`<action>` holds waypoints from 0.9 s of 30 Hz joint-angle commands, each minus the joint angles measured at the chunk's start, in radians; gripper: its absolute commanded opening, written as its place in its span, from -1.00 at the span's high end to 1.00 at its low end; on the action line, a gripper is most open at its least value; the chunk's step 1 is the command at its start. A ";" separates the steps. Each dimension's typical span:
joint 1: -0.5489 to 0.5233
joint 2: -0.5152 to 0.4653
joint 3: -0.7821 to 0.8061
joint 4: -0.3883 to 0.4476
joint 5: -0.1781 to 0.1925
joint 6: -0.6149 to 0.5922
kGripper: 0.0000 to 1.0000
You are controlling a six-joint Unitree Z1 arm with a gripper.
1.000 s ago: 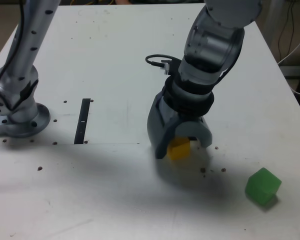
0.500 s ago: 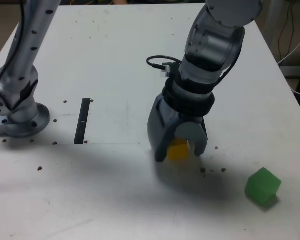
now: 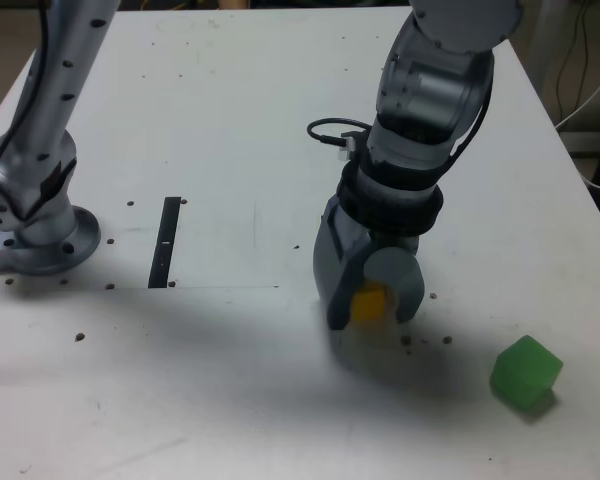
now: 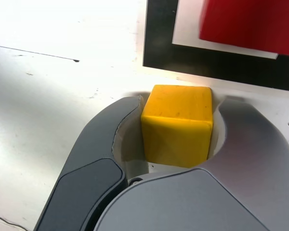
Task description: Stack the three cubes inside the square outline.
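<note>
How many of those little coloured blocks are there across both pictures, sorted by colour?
Red cube: 1
Yellow cube: 1
Green cube: 1
Total: 3
</note>
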 commanded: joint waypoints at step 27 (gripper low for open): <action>0.009 -0.182 -0.144 0.238 0.124 0.077 0.62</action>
